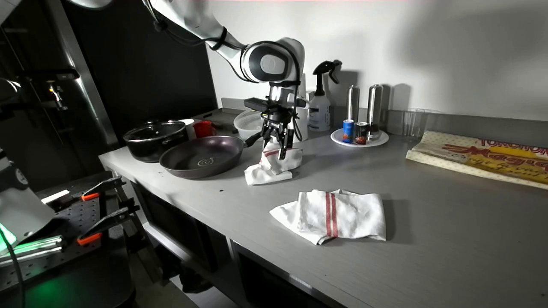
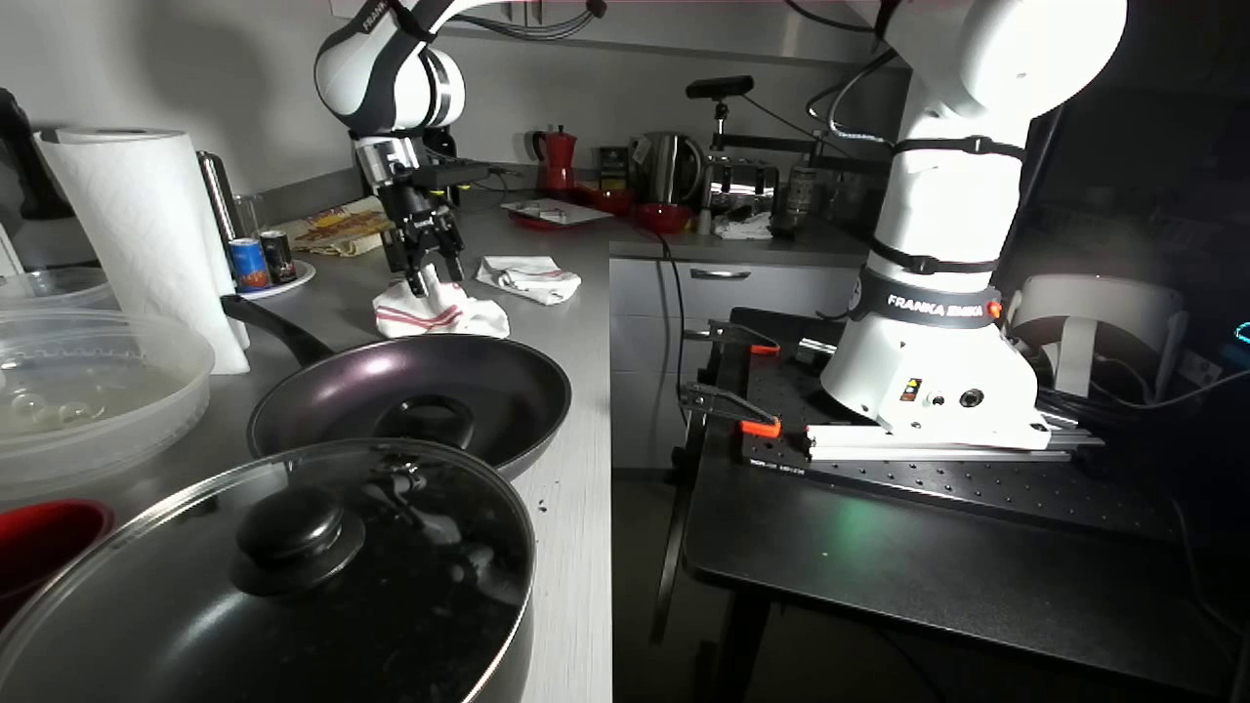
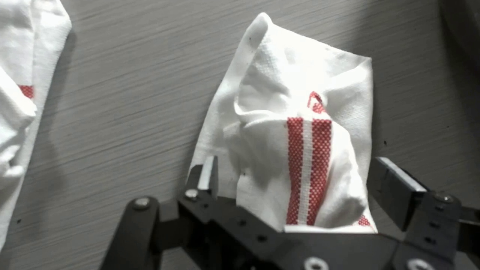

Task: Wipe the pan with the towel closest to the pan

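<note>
The dark frying pan [image 1: 205, 156] sits on the counter, and it also shows in an exterior view [image 2: 337, 391]. The closest towel, white with red stripes, lies crumpled beside the pan [image 1: 264, 174]; it shows in an exterior view [image 2: 469, 317] and the wrist view [image 3: 277, 150]. A second folded white towel with red stripes [image 1: 355, 216] lies farther from the pan, partly seen at the left of the wrist view [image 3: 18, 48]. My gripper [image 3: 302, 174] is open, its fingers on either side of the near towel's raised middle. In an exterior view the gripper [image 1: 275, 147] is low over this towel.
A lidded black pot [image 1: 152, 141] and red cup [image 1: 204, 128] stand beyond the pan. A plastic bowl [image 2: 98, 391], paper towel roll [image 2: 161, 244] and spray bottle [image 1: 319, 109] stand along the wall. A plate [image 1: 381, 137] holds cans and metal cylinders. A printed cloth [image 1: 471, 158] lies farther along.
</note>
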`<state>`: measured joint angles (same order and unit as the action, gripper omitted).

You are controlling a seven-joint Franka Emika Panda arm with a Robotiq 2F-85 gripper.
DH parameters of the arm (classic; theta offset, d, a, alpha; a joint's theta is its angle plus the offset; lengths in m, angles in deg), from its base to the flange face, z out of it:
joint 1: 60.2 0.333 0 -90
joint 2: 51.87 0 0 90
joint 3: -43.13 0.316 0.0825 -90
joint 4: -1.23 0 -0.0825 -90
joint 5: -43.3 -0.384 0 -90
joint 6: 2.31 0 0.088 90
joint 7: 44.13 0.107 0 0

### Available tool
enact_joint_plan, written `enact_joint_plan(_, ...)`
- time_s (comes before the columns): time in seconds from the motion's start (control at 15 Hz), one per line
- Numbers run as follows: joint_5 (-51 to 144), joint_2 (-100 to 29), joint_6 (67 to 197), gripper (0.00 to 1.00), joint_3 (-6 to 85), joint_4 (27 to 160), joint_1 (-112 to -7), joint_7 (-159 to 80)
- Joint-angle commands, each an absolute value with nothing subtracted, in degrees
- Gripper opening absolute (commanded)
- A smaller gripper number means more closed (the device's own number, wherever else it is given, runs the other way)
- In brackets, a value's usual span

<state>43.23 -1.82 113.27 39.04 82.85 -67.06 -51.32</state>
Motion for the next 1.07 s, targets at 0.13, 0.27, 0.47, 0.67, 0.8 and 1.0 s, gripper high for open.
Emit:
enact_joint_plan(0.13,45.9,1.3,110.5,0.72,38.4,78.6,-66.5,-49.5)
enact_joint_plan(0.27,46.2,1.6,110.4,0.60,38.4,78.4,-66.7,-49.6)
enact_joint_plan(0.47,46.1,1.5,110.7,0.36,38.5,78.5,-67.0,-49.9)
enact_joint_plan(0.67,45.9,0.7,111.3,0.12,38.8,79.0,-67.2,-50.3)
enact_joint_plan(0.8,45.9,0.1,111.9,0.01,38.9,79.4,-67.2,-50.6)
enact_joint_plan(1.0,45.5,-2.0,113.0,0.03,39.8,81.1,-67.5,-52.1)
